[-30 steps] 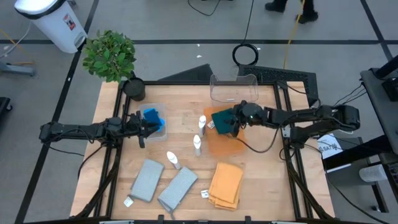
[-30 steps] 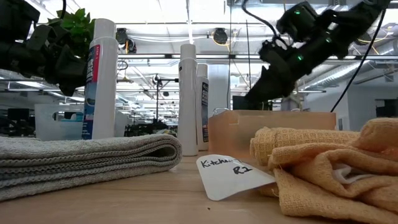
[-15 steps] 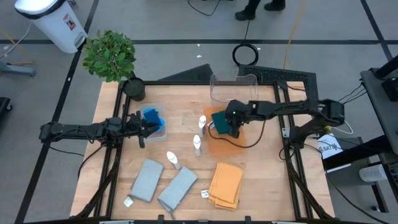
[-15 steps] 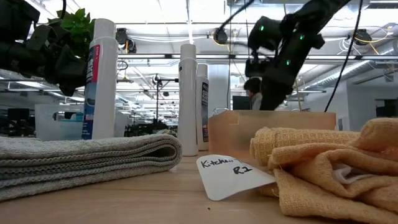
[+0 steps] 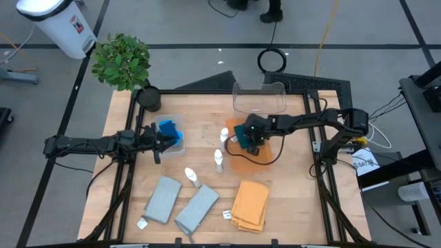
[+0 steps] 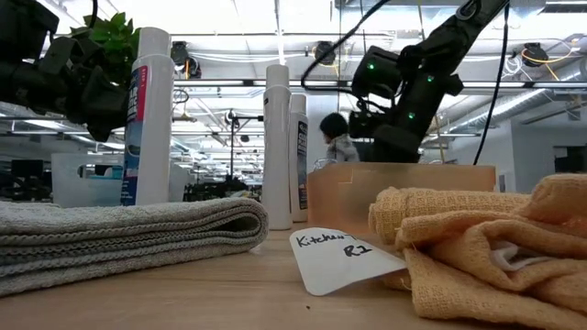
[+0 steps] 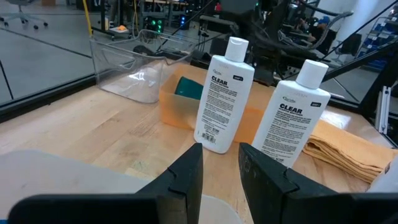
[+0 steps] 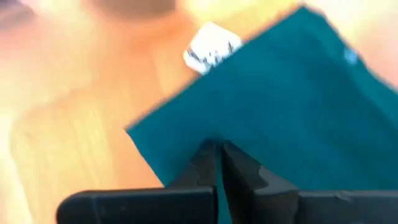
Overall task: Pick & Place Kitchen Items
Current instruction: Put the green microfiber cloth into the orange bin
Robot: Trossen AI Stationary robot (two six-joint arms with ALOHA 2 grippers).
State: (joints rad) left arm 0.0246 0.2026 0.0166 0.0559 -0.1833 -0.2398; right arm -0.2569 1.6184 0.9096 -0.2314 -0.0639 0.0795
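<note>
**Dark green cloth pinched in the orange tray**

Dark green cloth (image 5: 242, 130) lies in the orange tray (image 5: 256, 160), at the end nearest the clear bin (image 5: 260, 97) along the table's far edge. I see the right gripper (image 5: 249, 142) down on the cloth; in the right wrist view its fingers (image 8: 200, 163) are pressed together with the cloth's edge (image 8: 292, 106) caught between them, so I log a closed grip on the fabric. A white tag (image 8: 211, 45) shows just beyond the cloth.

Left gripper (image 5: 160, 142) sits beside the small bin holding the blue sponges (image 5: 169, 130), on the table's left side. Its fingers (image 7: 186, 180) stand a little apart with nothing between them.

Three white bottles: all upright, one (image 5: 224, 134) just beside the tray and one (image 5: 218, 159) nearer the table's middle; the third (image 5: 191, 177) stands towards the front.

Two grey cloths (image 5: 162, 199) (image 5: 197, 208) lie folded at the front, side by side. Orange cloth (image 5: 250, 204) is right of them, a white tag (image 6: 337, 256) beside it. Potted plant (image 5: 122, 60) stands at the far left corner.
</note>
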